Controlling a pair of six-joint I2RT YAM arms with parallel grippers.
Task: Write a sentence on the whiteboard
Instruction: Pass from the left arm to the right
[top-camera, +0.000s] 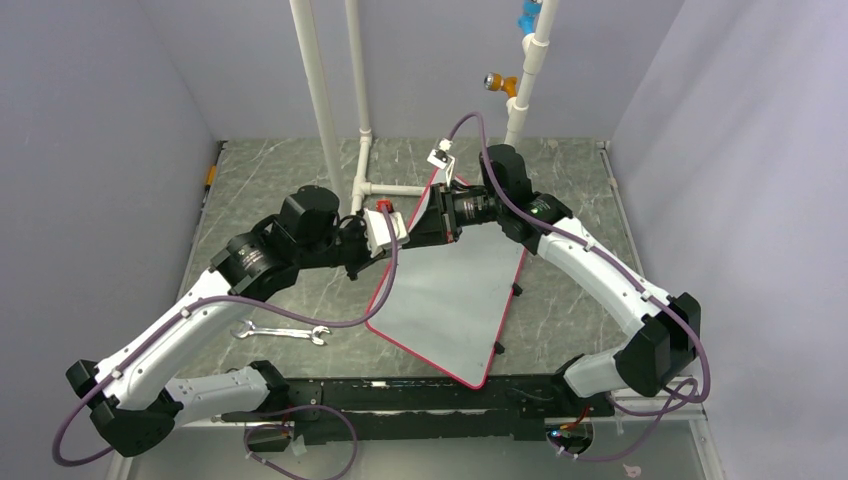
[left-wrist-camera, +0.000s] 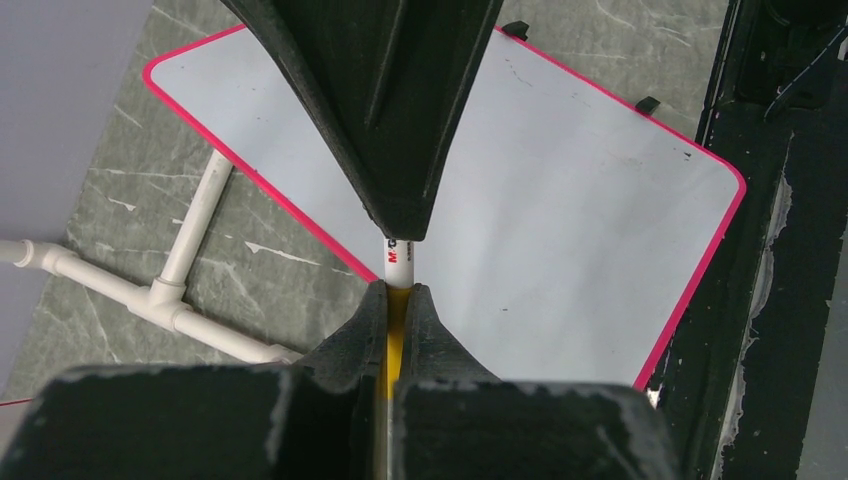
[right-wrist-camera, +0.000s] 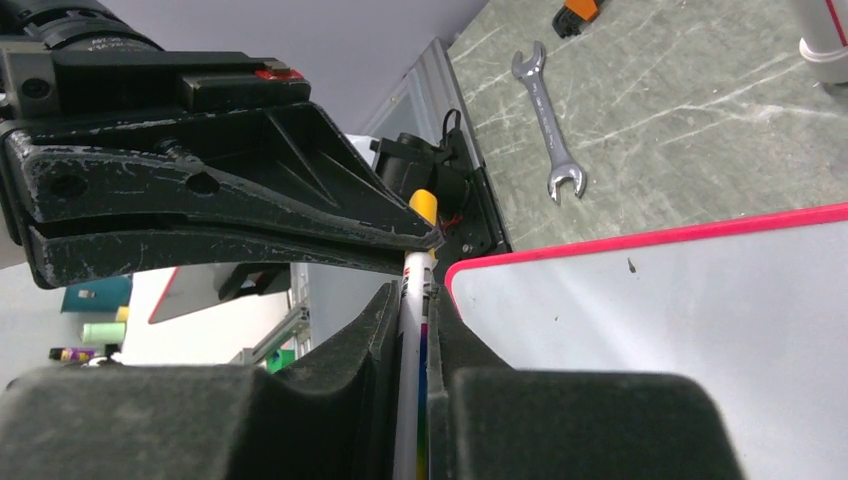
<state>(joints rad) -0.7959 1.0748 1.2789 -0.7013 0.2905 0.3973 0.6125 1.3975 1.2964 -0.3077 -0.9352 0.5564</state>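
Note:
The whiteboard (top-camera: 450, 300) lies flat and askew on the table, pale grey with a thin red rim. The part of its face that shows (left-wrist-camera: 560, 200) is blank, so the sentence is out of view. Both grippers meet over the board's far left corner, tip to tip, on one marker (left-wrist-camera: 397, 258). My left gripper (left-wrist-camera: 398, 290) is shut on its yellow end. My right gripper (right-wrist-camera: 415, 290) is shut on the white barrel (right-wrist-camera: 415, 270), which has a rainbow stripe. The yellow end (right-wrist-camera: 423, 205) pokes out at the left gripper's fingers (right-wrist-camera: 300, 215). In the top view the marker is hidden between the left gripper (top-camera: 405, 232) and the right gripper (top-camera: 428, 222).
A silver wrench (top-camera: 282, 332) lies on the table left of the board, also seen from the right wrist (right-wrist-camera: 550, 130). A white pipe frame (top-camera: 330, 100) stands behind the board, its foot (left-wrist-camera: 190, 240) beside the board's edge. A black rail (top-camera: 420, 390) runs along the near edge.

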